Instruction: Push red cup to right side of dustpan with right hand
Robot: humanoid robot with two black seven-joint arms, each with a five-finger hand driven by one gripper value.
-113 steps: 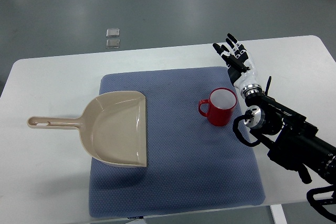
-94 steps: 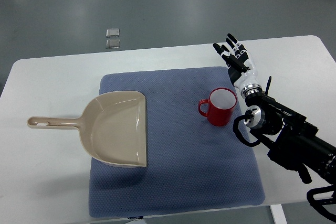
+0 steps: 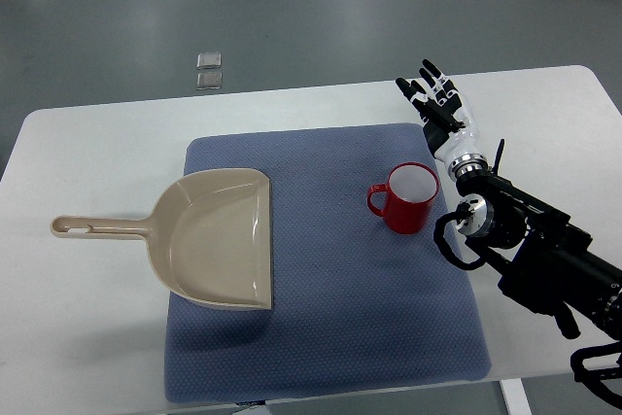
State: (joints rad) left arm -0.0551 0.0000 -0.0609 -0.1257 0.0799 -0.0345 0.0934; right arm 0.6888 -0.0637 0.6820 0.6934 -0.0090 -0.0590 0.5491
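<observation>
- Red and glossy, the red cup is standing upright on the right part of a blue mat, its white inside facing up and its handle pointing left toward the dustpan.
- The dustpan, a beige plastic one, is lying on the left part of the mat with its long handle reaching left onto the bare white counter; its open mouth is facing right.
- The cup is sitting well apart from the dustpan, with a wide strip of bare mat showing between them.
- The right hand is hovering just beyond the far right edge of the mat, over the counter, with its arm coming in from the near right corner.
- Its fingers are stretching out straight and slightly spread, pointing toward the far left, and they are holding nothing.
- The cup is lying to the near left of the hand, close to the wrist and forearm; the fingertips are pointing away past the cup's far side and are not touching it.
- Whether the forearm is brushing the cup's right wall cannot be told from this view.
- Two small clear squares are lying on the grey floor beyond the far edge of the counter.
</observation>
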